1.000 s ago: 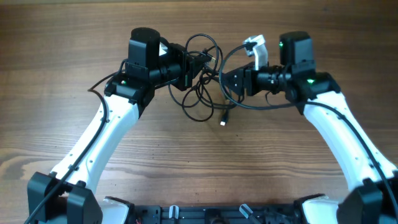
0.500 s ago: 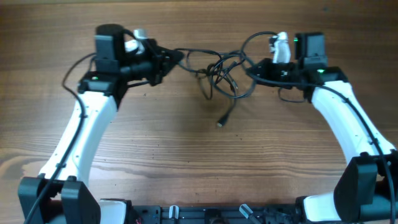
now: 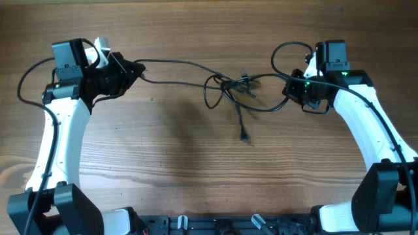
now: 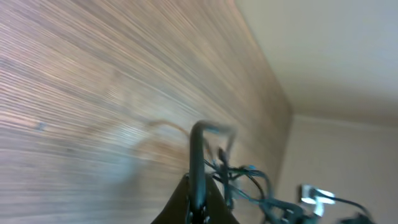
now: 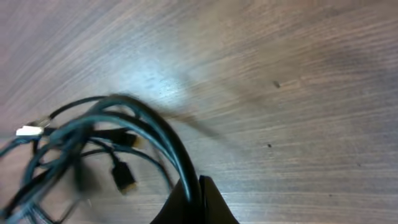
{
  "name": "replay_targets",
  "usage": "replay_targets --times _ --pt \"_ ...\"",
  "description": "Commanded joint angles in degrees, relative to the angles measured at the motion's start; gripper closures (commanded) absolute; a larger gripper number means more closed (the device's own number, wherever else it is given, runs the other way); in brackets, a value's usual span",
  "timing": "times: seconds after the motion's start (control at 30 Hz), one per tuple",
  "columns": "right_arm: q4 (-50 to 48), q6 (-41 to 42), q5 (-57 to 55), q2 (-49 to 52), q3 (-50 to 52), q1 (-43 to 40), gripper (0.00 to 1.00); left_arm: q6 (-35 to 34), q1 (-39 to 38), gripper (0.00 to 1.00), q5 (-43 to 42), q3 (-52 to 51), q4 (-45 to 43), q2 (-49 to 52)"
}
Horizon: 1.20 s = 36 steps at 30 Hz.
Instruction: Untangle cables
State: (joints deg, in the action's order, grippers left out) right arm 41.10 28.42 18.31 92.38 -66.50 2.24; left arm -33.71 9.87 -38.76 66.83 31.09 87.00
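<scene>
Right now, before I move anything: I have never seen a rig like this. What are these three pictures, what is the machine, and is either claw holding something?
The machine is two white robot arms at a wooden table, each ending in two fingers that close like a clamp. The wide picture looks straight down from above. The other two come from a small camera on each wrist, looking along that arm's fingers, and both are blurred. The left gripper and the right gripper are each shut on the cables, thin black cords knotted together about midway between the arms. A cord runs from each gripper to that knot. One loose end with a plug trails out of the knot toward the arms' bases.
</scene>
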Motion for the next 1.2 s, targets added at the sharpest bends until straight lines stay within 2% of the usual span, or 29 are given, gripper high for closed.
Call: replay_targets --times 0.0,0.2,0.37,0.4,0.47,0.5,0.53,0.57,0.67,0.83,0.9,0.93,1.07,1.17 --pt "-2.4 -2.0 8.0 0.6 -0.6 0.3 0.96 6.4 -0.3 0.96 5.7 0.9 -0.1 -0.4" --pt "-4.4 -3.0 8.1 0.6 -0.6 7.0 0.96 11.0 -6.7 0.96 5.9 0.9 2.8 0.0" --pt "-4.9 -3.1 8.4 0.6 -0.6 9.9 0.93 11.0 -13.0 0.96 5.9 0.9 3.2 0.1" --pt "-4.9 -3.7 9.2 0.6 -0.7 10.2 0.91 11.0 -14.3 0.88 5.9 0.9 3.0 0.1" --pt "-4.8 -5.6 11.6 0.4 -1.4 10.7 0.87 11.0 -16.5 0.61 7.5 0.9 3.0 0.1" --pt "-4.7 -5.8 12.3 -0.1 -1.9 11.0 0.86 11.0 -17.5 0.41 8.7 0.9 3.0 0.1" --pt "-4.8 -5.7 13.2 -0.7 -2.6 11.3 0.86 11.0 -18.3 0.29 9.9 0.9 2.8 0.1" --pt "-4.8 -5.7 13.5 -1.7 -3.5 11.4 0.86 11.0 -19.4 0.23 11.3 0.9 2.1 0.1" --pt "-4.8 -5.7 13.5 -4.5 -5.5 11.4 0.85 10.8 -21.1 0.18 11.4 0.9 -0.3 0.1" --pt "-4.6 -5.9 13.7 -8.4 -6.8 11.4 0.76 10.7 -25.2 0.17 11.4 0.9 -5.8 0.1" --pt "-4.1 -8.1 13.7 -8.5 -6.8 11.6 0.63 10.7 -27.0 0.15 11.4 0.9 -7.5 0.1" --pt "-4.1 -9.0 13.7 -8.4 -6.8 11.8 0.59 10.8 -27.5 0.14 11.4 0.9 -7.8 0.2" --pt "-4.1 -8.2 9.2 -8.4 -6.8 12.1 0.52 10.6 -29.0 0.13 11.4 0.9 -8.4 0.2" --pt "-3.7 -2.5 2.2 -8.4 -6.8 10.5 0.48 10.6 -30.9 0.13 11.4 0.9 -7.9 0.2"
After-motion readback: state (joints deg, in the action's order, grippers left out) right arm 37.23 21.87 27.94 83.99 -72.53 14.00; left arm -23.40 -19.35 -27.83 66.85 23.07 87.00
